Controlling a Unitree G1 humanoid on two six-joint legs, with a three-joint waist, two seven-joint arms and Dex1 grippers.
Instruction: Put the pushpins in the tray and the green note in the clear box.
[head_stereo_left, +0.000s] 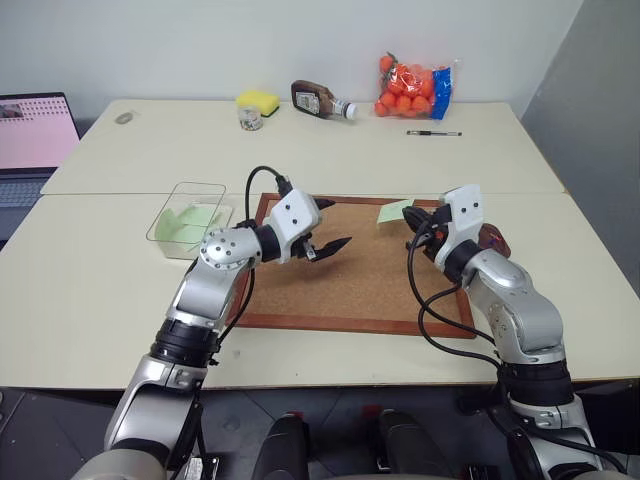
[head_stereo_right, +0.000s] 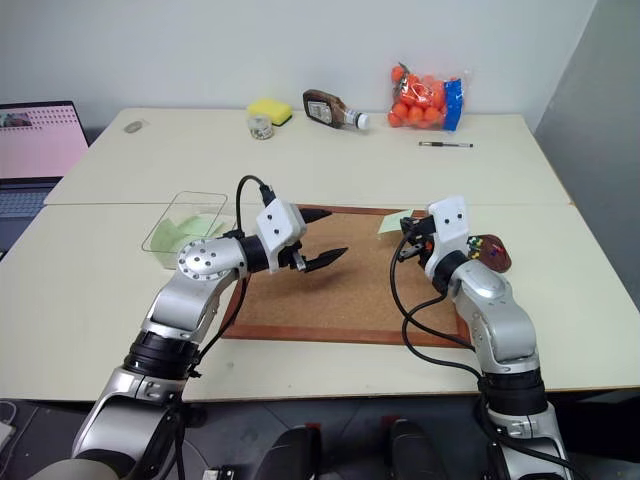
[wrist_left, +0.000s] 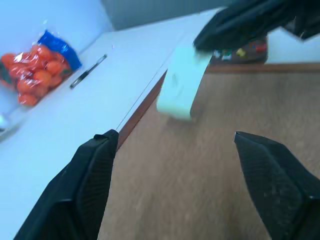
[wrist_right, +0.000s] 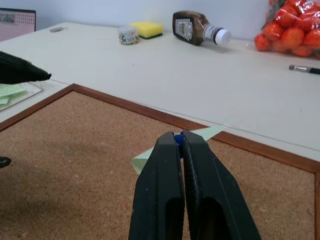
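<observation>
Your right gripper (wrist_right: 181, 142) has its fingers pressed together on a small blue pushpin (wrist_right: 177, 139) head, right at the tips, with the green note (wrist_right: 150, 156) hanging just behind them over the top right corner of the cork board (head_stereo_left: 370, 285). Can't tell whether the pin is still stuck through the note or the board. Your left gripper (head_stereo_left: 330, 243) has its fingers (wrist_left: 87, 192) spread wide, holding nothing, hovering above the middle of the cork board and pointing toward the right gripper.

Out from there: the tray (head_stereo_right: 492, 252) sits just off the board's right edge, beside your right wrist, with a few coloured pin heads inside it. The clear box (head_stereo_left: 190, 220) sits just off the board's left edge, on the table (head_stereo_left: 330, 155), with pale green paper slips already lying in it.

Far side of the table: yellow sponge (head_stereo_left: 257, 101), small jar (head_stereo_left: 250, 119), brown sauce bottle (head_stereo_left: 322, 100) on its side, bag of oranges (head_stereo_left: 414, 90), pen (head_stereo_left: 434, 133). Laptop (head_stereo_left: 35, 140) is open at the table's left edge.
</observation>
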